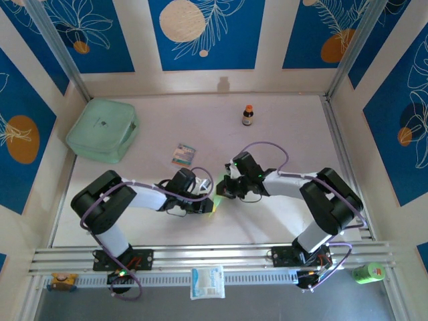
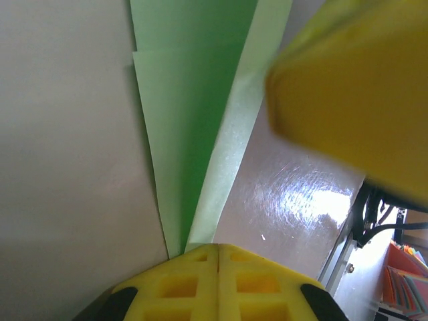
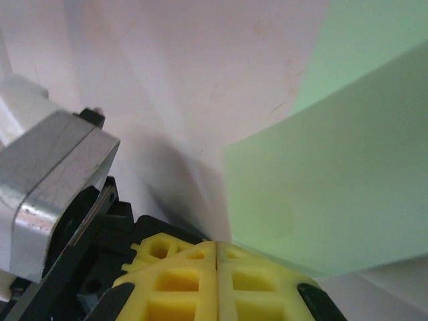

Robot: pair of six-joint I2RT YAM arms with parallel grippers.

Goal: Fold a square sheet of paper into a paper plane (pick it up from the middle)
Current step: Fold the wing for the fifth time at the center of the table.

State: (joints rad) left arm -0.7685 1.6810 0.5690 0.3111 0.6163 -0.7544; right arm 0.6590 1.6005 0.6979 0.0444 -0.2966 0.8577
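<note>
The pale lime-green sheet of paper (image 2: pixel 187 134) is folded into long layers that narrow to a point at my left gripper (image 2: pixel 217 246), which is shut on that point. From above, only a sliver of the paper (image 1: pixel 213 204) shows between the two wrists at mid-table. My right gripper (image 3: pixel 216 242) is shut too, and the left edge of the paper (image 3: pixel 321 180) runs down just right of the seam of its tips. The blurred yellow finger (image 2: pixel 354 87) of the right gripper hangs close beside the paper. Both grippers, left (image 1: pixel 204 203) and right (image 1: pixel 223 190), nearly touch.
A mint-green plastic box (image 1: pixel 102 130) lies at the back left, a small striped packet (image 1: pixel 183 154) behind the left wrist, and a little brown bottle (image 1: pixel 248 115) at the back. A white pack (image 1: pixel 207 281) and a green can (image 1: pixel 366 272) sit by the front rail.
</note>
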